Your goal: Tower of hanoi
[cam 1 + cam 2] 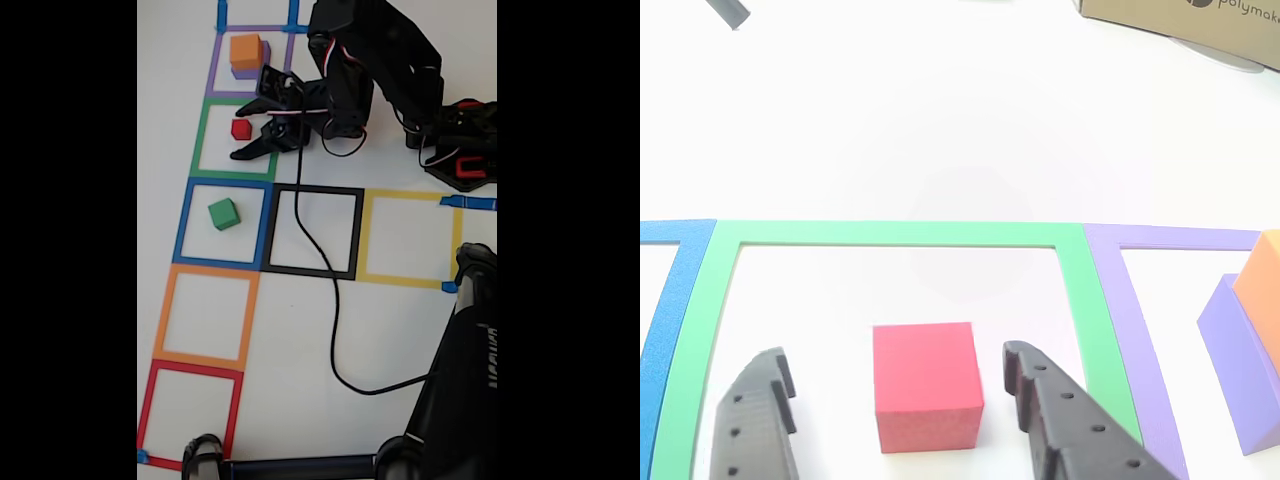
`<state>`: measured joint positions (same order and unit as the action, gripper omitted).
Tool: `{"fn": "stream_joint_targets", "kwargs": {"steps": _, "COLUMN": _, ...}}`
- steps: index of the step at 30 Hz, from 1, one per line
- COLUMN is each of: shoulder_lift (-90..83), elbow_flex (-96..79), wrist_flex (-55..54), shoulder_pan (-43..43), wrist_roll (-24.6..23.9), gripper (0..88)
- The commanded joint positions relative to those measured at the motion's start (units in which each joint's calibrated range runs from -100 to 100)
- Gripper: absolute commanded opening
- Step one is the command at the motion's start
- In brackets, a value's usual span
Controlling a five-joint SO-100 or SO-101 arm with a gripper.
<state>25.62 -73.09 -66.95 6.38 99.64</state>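
pincer [898, 395] spread, straddling red cube [927, 385], not touching | inside green square [234, 140] | orange cube [245, 50] stacked on purple block [1240, 360]

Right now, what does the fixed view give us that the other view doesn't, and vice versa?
Fixed view only: the green cube in the blue square, the empty black square, yellow, orange and red squares, the arm's body and its trailing cable.

Other view only: a cardboard box at the top right edge, and a close look at the gaps between each finger and the red cube.

Both: the open gripper straddling the red cube inside the green square, not touching it, and the orange block stacked on a purple block in the purple square.
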Motion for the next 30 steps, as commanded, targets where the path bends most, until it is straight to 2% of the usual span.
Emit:
{"fn": "stream_joint_targets", "kwargs": {"steps": 1, "shoulder_lift": -0.15, "elbow_flex": 0.63, "wrist_flex": 0.39, "shoulder_pan": -0.53, "wrist_roll": 0.36, "gripper": 17.8}}
{"fn": "stream_joint_targets", "kwargs": {"steps": 30, "shoulder_lift": -1.84, "elbow_flex": 0.18, "wrist_flex": 2.98, "shoulder_pan": -2.64, "wrist_roll": 0.36, "gripper": 5.2}}
